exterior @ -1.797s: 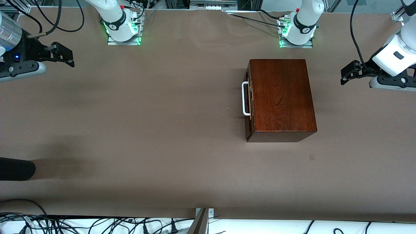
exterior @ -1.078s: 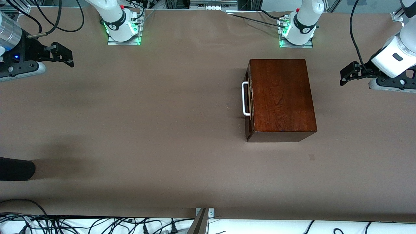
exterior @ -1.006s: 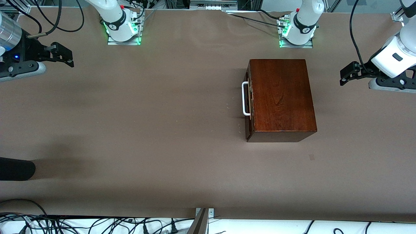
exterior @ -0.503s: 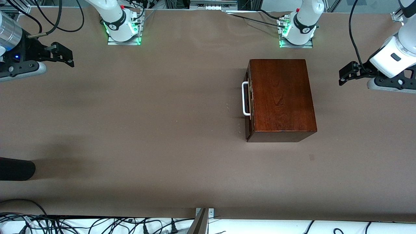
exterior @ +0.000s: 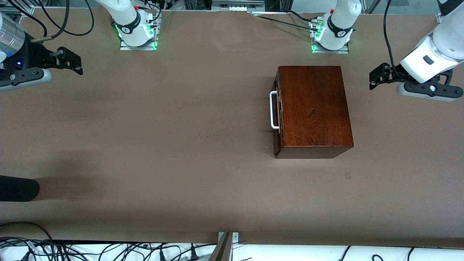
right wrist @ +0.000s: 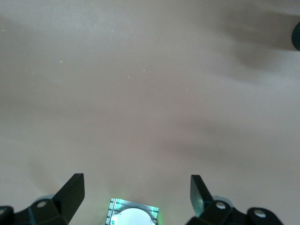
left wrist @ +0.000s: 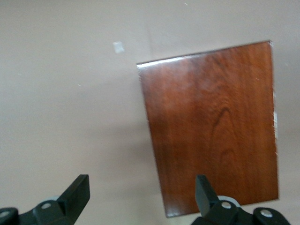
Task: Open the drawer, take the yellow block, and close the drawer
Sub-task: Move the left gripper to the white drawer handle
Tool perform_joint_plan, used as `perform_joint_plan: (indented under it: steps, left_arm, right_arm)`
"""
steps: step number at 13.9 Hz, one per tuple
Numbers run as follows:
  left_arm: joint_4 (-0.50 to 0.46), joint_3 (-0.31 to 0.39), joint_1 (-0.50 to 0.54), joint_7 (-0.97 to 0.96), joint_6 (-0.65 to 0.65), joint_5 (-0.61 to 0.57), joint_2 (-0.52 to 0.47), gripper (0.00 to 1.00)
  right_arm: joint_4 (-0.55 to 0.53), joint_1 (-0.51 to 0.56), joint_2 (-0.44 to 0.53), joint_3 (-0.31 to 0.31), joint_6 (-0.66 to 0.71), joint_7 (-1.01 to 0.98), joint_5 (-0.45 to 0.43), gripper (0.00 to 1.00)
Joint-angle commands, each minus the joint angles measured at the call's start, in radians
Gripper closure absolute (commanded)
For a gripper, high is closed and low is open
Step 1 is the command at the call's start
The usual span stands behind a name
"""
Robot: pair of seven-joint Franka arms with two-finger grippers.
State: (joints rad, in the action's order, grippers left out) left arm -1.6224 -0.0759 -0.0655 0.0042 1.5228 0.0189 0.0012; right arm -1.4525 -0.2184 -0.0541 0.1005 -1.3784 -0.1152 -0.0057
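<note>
Drawer [exterior: 277, 110] shut, box near counter edge at left arm's base; yellow block unseen. Left pincer [exterior: 375, 77], fingers spread, had drifted toward box from counter end. Right pincer [exterior: 74, 63] spread, waited; opening not begun

Table [exterior: 163, 119]: long, covered edge to edge in a matte grey-brown sheet, faintly creased near the arm bases.

Resting directly on it:
- Dark reddish-brown wooden box [exterior: 313, 108], toward the left arm's end, flat on the covering, grain running along its lid. Drawer [exterior: 277, 116] closed, its front facing the right arm's end; white U-shaped bar handle [exterior: 273, 110] stands off that front.
- Two arm bases, bolted on metal plates with green lights: right arm base [exterior: 137, 32], left arm base [exterior: 330, 36].
- Small pale mark [exterior: 347, 175] on the covering, nearer the front camera than the box.
- Black rounded object [exterior: 18, 189] at the edge, right arm's end.
</note>
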Motion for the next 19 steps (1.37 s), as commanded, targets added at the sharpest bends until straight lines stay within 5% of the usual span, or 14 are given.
perform_joint_plan:
  steps: [1, 7, 14, 19]
  left_arm:
    - [0.052, -0.085, -0.014, -0.164, -0.027, 0.047, 0.06, 0.0]
    - [0.055, -0.312, -0.052, -0.393, 0.08, 0.03, 0.233, 0.0]
    - [0.073, -0.311, -0.221, -0.444, 0.298, -0.033, 0.391, 0.0]
    - [0.059, -0.311, -0.312, -0.575, 0.321, -0.224, 0.46, 0.0]
  right_arm:
    - [0.009, -0.003, 0.007, -0.002, 0.01, 0.008, -0.004, 0.0]
    - [0.035, -0.004, 0.007, -0.018, 0.006, 0.008, -0.002, 0.0]
    - [0.043, -0.004, 0.007, -0.056, 0.004, 0.009, 0.018, 0.0]
    - [0.043, -0.004, 0.007, -0.056, 0.004, 0.009, 0.019, 0.0]
